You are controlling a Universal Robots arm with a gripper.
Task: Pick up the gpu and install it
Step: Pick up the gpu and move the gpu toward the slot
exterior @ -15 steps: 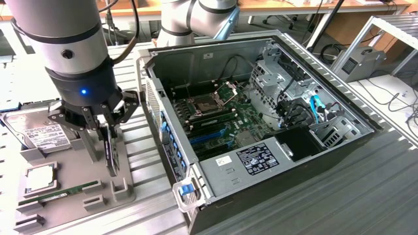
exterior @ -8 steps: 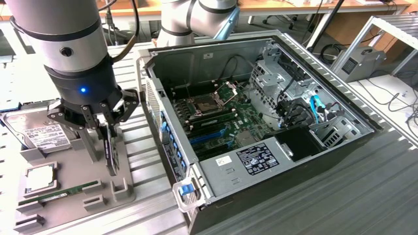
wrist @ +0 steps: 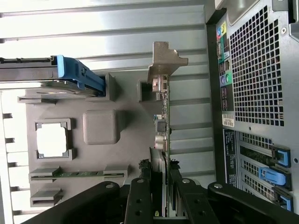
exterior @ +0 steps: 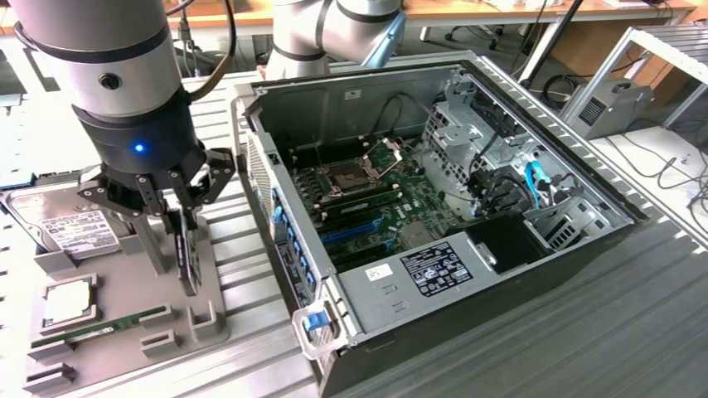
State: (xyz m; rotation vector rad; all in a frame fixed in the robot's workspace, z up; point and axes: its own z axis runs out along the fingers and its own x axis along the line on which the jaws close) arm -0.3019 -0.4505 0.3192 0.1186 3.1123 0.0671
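Note:
The gpu (exterior: pixel 188 264) hangs edge-down above the grey fixture tray (exterior: pixel 116 352) at the exterior view's left, beside the open computer case (exterior: pixel 443 274). My gripper (exterior: pixel 177 240) holds it from straight above, with one finger against each flat face, shut on the card. In the wrist view the gpu (wrist: pixel 163 116) appears edge-on, its silver end bracket (wrist: pixel 166 60) at the far end. The black fingers (wrist: pixel 139 198) of my gripper (wrist: pixel 161 196) press on both sides of it. The card's lower edge is clear of the tray.
The tray holds a hard drive (exterior: pixel 66 224), a CPU (exterior: pixel 69 303) and a RAM stick (exterior: pixel 99 326). The case lies open with its motherboard (exterior: pixel 366 199) and blue slot latches (exterior: pixel 348 232) exposed. The case's rear panel (wrist: pixel 252 70) is close beside the card. Desks and cables stand behind.

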